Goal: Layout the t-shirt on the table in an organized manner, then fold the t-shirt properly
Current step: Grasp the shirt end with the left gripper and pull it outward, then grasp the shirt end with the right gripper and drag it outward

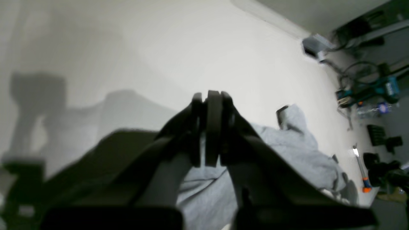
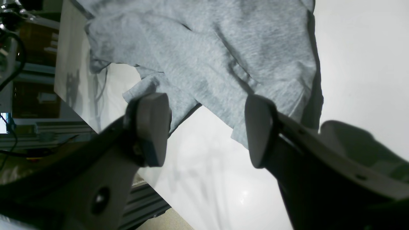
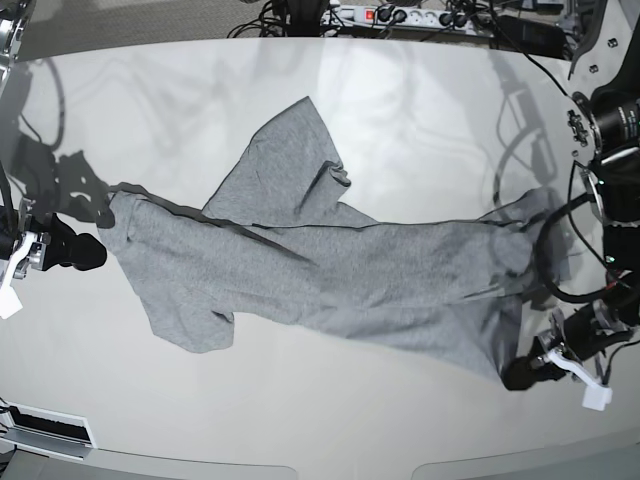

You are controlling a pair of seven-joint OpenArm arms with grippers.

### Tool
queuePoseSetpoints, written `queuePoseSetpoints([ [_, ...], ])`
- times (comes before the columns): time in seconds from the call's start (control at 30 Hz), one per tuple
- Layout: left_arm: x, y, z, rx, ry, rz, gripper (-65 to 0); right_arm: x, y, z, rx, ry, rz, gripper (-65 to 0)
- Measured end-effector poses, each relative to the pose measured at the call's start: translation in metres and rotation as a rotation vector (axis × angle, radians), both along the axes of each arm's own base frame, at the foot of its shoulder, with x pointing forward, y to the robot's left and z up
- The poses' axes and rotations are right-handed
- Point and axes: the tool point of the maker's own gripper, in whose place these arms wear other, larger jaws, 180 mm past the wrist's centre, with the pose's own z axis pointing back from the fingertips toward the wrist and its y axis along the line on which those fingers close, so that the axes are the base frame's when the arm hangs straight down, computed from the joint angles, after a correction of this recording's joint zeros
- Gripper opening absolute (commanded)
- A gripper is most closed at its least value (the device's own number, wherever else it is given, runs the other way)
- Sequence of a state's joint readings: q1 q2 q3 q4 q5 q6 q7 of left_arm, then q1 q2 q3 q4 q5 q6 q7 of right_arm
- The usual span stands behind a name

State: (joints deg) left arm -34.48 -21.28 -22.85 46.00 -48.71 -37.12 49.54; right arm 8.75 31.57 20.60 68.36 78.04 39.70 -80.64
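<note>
The heather-grey t-shirt lies stretched and wrinkled across the white table, plain side up, one sleeve folded toward the back. My left gripper sits at the shirt's front right corner. In the left wrist view its jaws are shut, with grey cloth showing between and under the fingers. My right gripper is at the shirt's left end. In the right wrist view it is open, with the shirt's edge just beyond the fingertips, which touch nothing.
A power strip with cables lies along the table's back edge. Tools and cables are visible past the table's edge in the left wrist view. The table's front edge runs close below the shirt.
</note>
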Motion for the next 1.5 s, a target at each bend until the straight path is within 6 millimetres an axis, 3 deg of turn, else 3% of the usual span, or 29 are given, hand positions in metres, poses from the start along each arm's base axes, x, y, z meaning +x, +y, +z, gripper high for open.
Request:
queuePoseSetpoints([
  [0.17, -0.003, -0.006, 0.044, -0.049, -0.116, -0.073, -65.0, 0.000, 0.000, 0.000, 0.000, 0.000, 0.000, -25.8],
  [0.3, -0.005, -0.003, 0.085, 0.009, -0.212, -0.112, -65.0, 0.002, 0.000, 0.002, 0.001, -0.006, 0.000, -25.8],
  [0.43, -0.007, 0.002, 0.101, 0.056, -0.246, -0.124, -65.0, 0.011, 0.002, 0.009, 0.006, -0.032, 0.001, -25.8],
  [0.6, -0.012, 0.005, 0.090, 0.067, -0.216, -0.124, -65.0, 0.044, 0.007, 0.021, -0.029, -0.114, -0.041, -25.8],
  [0.73, -0.017, 0.005, 0.079, 0.063, -0.191, -0.125, -65.0, 0.075, 0.003, 0.007, -0.199, -0.177, -0.130, -25.8],
  [0.9, -0.027, 0.005, 0.059, 0.062, -0.145, -0.127, -65.0, 0.095, 0.003, -0.019, -0.374, -0.155, -0.237, -25.8],
  [1.13, -0.038, 0.004, 0.039, 0.053, -0.103, -0.125, -65.0, 0.115, 0.039, -0.034, -0.530, -0.147, -0.221, -25.8],
  [1.3, -0.046, 0.005, 0.025, 0.052, -0.070, -0.127, -65.0, 0.106, 0.050, -0.080, -0.552, -0.066, -0.234, -25.8],
  [1.43, -0.049, 0.004, 0.021, 0.051, -0.060, -0.128, -65.0, 0.088, 0.041, -0.122, -0.533, 0.027, -0.276, -25.8],
  [1.5, -0.052, 0.005, 0.018, 0.051, -0.051, -0.127, -65.0, 0.085, 0.040, -0.131, -0.516, 0.031, -0.292, -25.8],
])
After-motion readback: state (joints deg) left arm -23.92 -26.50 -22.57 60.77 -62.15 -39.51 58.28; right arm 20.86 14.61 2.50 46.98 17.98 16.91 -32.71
